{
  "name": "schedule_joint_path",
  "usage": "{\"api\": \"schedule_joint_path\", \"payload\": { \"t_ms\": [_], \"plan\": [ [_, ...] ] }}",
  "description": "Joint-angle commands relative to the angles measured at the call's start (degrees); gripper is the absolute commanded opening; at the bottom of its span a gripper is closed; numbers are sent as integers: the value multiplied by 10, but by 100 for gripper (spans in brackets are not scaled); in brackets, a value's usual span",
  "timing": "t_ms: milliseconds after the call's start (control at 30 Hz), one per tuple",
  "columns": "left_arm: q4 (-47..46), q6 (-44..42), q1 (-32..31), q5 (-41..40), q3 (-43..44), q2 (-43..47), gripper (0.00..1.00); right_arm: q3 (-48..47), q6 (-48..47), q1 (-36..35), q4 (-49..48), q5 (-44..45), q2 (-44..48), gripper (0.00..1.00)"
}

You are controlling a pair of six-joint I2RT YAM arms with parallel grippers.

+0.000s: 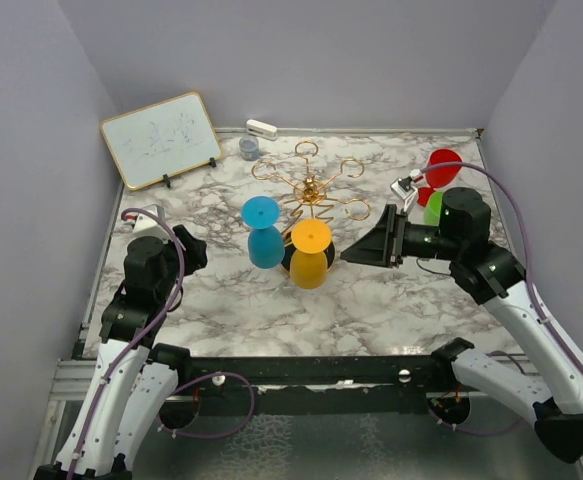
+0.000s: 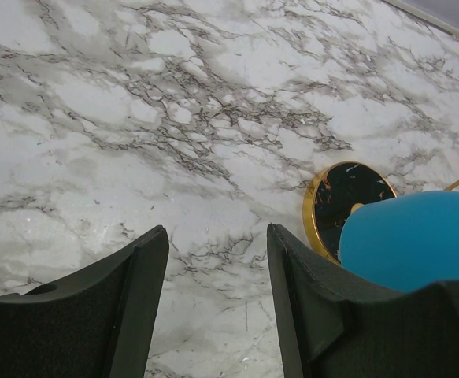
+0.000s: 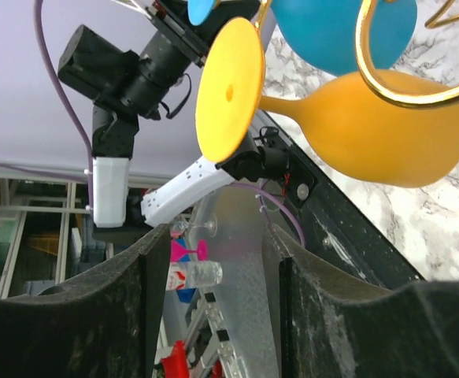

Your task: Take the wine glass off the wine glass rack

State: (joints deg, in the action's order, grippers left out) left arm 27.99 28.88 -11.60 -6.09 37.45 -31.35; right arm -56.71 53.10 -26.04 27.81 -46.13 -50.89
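Showing yellow glass (image 1: 310, 262) and blue glass (image 1: 265, 240) hung foot-up in near loops of rack (image 1: 311, 188), mid-table (image 1: 221, 300); right gripper (image 1: 345, 257) level beside yellow glass, parted, empty, seemingly lined up for its stem; left gripper (image 2: 217, 240) parted, empty, well above table by blue glass.

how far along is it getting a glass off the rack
Looks done: a red glass and a green glass stand off the rack, far right. In hand: nothing; the open right gripper faces the yellow glass. To do: yellow and blue glass both hang on the rack.
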Motion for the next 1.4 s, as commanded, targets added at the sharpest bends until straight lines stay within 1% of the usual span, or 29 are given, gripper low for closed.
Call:
{"api": "schedule_joint_path", "payload": {
  "t_ms": [0, 167, 267, 567, 833, 1000, 1067, 1133, 1367],
  "plan": [
    [-4, 3, 2, -15, -4, 5, 56, -1, 52, -36, -68, 87, -4, 48],
    [-4, 3, 2, -15, -4, 6, 56, 0, 71, -68, -87, 121, -32, 45],
    [-4, 3, 2, -14, -4, 7, 56, -6, 74, -90, -88, 162, -39, 45],
    [-5, 2, 2, -11, -4, 7, 56, -21, 77, -103, -87, 226, -52, 42],
    [-6, 2, 2, -9, -5, 8, 56, -24, 79, -109, -106, 235, -73, 38],
    [-5, 2, 2, -9, -4, 8, 56, -24, 80, -113, -115, 238, -75, 30],
    [-5, 2, 2, -9, -5, 8, 56, -26, 79, -114, -116, 238, -74, 25],
    [-6, 2, 2, -9, -5, 8, 56, -29, 78, -114, -113, 239, -73, 22],
    [-5, 2, 2, -9, -4, 9, 56, -44, 75, -114, -97, 246, -64, 14]
  ]
}}
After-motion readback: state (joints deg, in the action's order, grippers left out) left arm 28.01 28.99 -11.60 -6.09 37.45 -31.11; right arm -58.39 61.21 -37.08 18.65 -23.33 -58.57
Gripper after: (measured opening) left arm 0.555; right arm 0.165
